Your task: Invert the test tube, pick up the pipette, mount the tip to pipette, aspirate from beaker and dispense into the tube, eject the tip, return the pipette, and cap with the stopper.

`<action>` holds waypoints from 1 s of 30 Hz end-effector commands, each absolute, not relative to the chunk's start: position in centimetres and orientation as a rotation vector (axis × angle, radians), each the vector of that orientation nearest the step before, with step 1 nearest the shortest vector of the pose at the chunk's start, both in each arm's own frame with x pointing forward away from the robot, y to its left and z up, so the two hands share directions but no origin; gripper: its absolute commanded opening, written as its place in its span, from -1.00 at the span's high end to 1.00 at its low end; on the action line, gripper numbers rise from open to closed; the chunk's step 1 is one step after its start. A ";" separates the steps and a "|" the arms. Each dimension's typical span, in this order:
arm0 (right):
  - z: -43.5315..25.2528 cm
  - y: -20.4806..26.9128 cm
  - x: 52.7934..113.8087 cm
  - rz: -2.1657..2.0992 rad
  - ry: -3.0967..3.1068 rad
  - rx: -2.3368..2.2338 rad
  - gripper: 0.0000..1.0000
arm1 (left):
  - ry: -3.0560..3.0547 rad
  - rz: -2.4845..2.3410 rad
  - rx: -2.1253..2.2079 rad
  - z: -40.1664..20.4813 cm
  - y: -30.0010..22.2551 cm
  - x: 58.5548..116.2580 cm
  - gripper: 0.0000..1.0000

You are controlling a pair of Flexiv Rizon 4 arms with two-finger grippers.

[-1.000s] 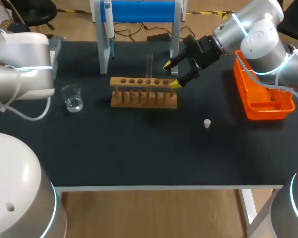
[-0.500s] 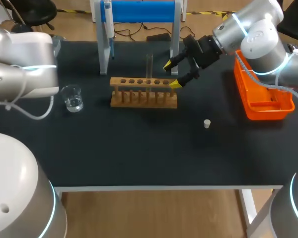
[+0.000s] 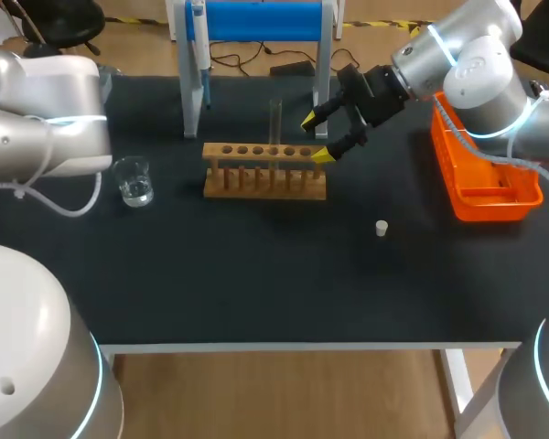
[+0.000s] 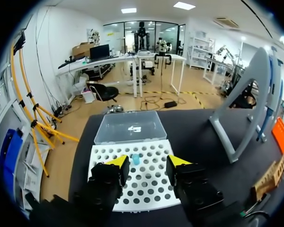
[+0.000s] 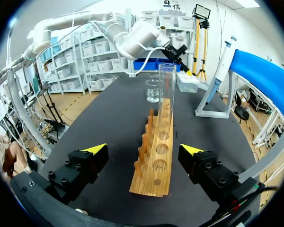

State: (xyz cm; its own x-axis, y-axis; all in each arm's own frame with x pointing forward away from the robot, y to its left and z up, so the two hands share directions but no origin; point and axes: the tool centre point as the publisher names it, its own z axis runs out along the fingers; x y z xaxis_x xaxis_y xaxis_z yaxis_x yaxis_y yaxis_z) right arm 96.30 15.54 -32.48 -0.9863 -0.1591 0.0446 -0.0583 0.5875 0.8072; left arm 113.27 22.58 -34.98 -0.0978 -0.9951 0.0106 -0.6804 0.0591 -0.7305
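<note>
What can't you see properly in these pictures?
Head view: the left arm hides the left pincer and most of the tip box.
Head view: the picture's edge cuts off the pipette at its top.
Head view: the stopper is too small to show its shape.

Left arm (image 3: 37,119) & right arm (image 3: 467,64): fat, rounded silver-grey tubes w/ thin glowing light-blue rings at the joints. A pale cable (image 3: 50,212) loops under the left arm, and another runs along the right. Left claw (image 4: 147,161) & right claw (image 5: 144,150) look alike: blocky black fingers, small screws in the housings, bright yellow wedge tips.
</note>
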 end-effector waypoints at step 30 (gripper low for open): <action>-32.4 15.4 96.3 -1.362 -2.698 0.186 -1.00 | 1.790 -0.824 -1.729 -36.1 23.4 114.1 0.15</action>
